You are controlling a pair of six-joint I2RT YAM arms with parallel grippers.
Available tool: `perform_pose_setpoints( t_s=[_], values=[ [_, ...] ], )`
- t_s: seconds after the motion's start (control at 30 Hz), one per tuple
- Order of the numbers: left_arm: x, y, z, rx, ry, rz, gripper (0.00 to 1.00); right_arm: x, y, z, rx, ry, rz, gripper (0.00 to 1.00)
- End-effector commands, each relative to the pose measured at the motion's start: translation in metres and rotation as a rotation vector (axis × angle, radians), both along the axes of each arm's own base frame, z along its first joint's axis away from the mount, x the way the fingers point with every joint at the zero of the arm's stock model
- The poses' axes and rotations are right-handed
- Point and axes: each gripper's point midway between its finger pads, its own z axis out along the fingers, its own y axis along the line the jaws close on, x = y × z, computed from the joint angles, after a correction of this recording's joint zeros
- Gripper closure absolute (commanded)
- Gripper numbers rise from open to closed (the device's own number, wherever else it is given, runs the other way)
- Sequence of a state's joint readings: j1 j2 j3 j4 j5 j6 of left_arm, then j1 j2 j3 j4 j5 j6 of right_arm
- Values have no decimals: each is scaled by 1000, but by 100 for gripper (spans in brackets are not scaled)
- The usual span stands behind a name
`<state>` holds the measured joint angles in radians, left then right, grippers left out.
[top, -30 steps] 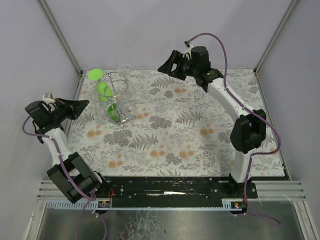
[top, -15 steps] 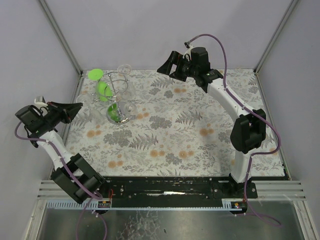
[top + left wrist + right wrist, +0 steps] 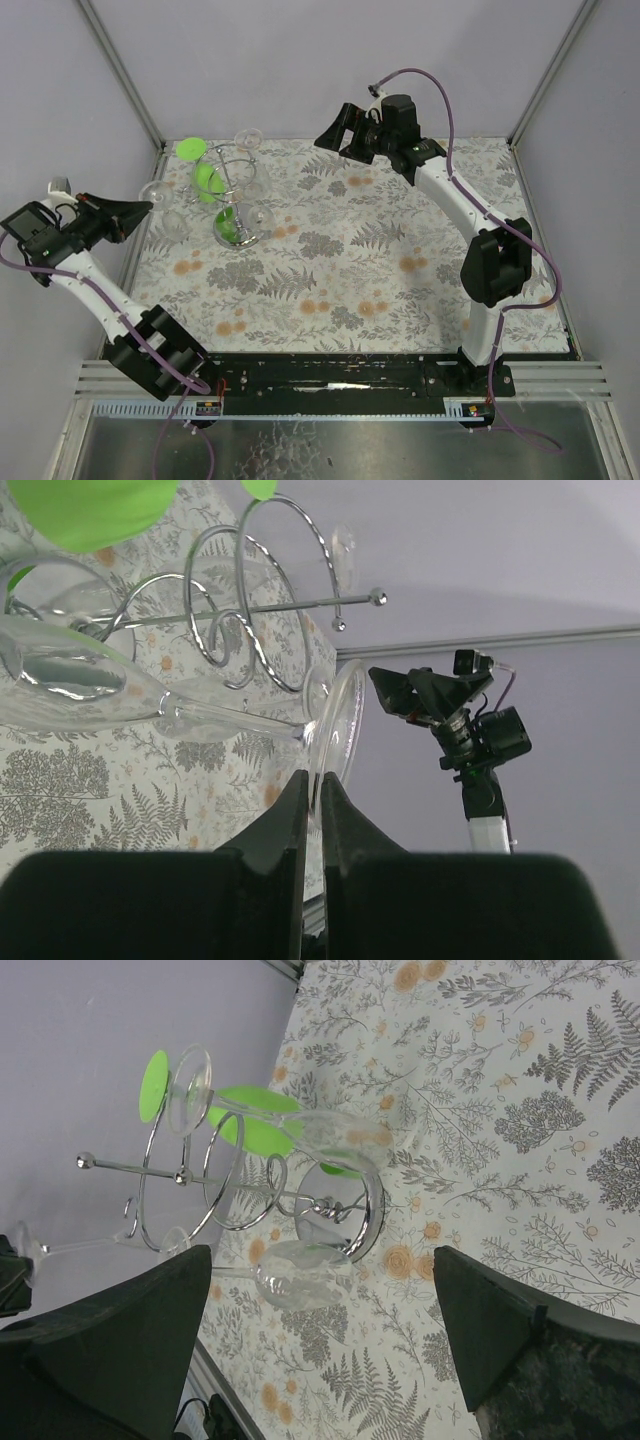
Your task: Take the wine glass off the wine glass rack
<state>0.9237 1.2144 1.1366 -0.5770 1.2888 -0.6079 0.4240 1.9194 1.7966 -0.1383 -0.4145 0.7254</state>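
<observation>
Clamping wine glass (image 3: pixel 100 685) foot — left pincer (image 3: pixel 312 790), clear only from wrist view; right pincer (image 3: pixel 320 1260) agape.

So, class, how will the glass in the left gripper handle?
Probably fragile: the glass looks thin, with a slim stem. Likely slippery: the left gripper pinches only its smooth foot rim. It may droop, the bowl lying far from that grip.
</observation>
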Motion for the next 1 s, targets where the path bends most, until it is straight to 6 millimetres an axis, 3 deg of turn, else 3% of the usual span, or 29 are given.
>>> perform_pose_setpoints(
  t_s=[0.0, 0.17, 0.43, 0.53, 0.97],
  values=[
    [-13, -17, 28, 48, -88, -82, 100, -5, -4, 31, 10, -71, 26, 1],
    [-19, -25, 55, 148, -162, -98, 100, -6, -11, 32, -3, -66, 20, 1],
    [-22, -35, 122, 507, -346, -88, 100, -6, -29, 36, -41, -51, 2, 1],
    [-20, -36, 135, 596, -390, -88, 100, -3, -40, 42, -56, -45, -15, 1],
    [2, -87, 199, 867, -664, -129, 100, 8, -89, 65, -111, -38, -94, 1]
  ],
)
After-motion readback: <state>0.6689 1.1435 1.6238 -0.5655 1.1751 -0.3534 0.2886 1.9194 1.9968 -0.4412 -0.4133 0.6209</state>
